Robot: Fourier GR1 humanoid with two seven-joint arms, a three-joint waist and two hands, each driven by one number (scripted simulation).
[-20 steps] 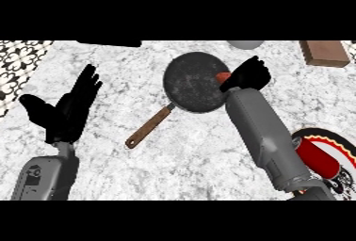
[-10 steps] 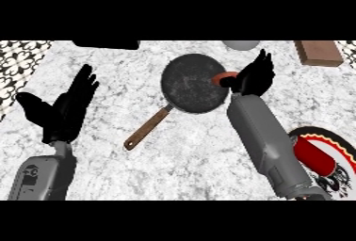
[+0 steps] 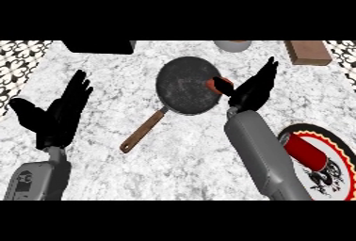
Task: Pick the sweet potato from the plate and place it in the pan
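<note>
The dark round pan [image 3: 184, 84] lies at the counter's middle back, its brown handle [image 3: 142, 134] pointing toward the lower left. A reddish sweet potato [image 3: 214, 84] sits at the pan's right rim, partly hidden by my right thumb. My right hand [image 3: 252, 89] is just right of it, open, with its fingers straight and pointing up and away from the potato. The plate [image 3: 338, 149] with a black-and-white centre and a patterned rim shows at the lower right, beside my right forearm. Over at the left, my left hand [image 3: 61, 113] rests open, fingers up.
A brown block [image 3: 306, 52] lies at the back right. A grey bowl [image 3: 233, 45] stands behind the pan, and a black object [image 3: 99, 46] is at the back left. Patterned tiles [image 3: 20, 59] border the counter's left edge.
My right hand's fingers have straightened and lifted off the sweet potato, which now lies at the pan's right rim. The left hand has barely moved.
</note>
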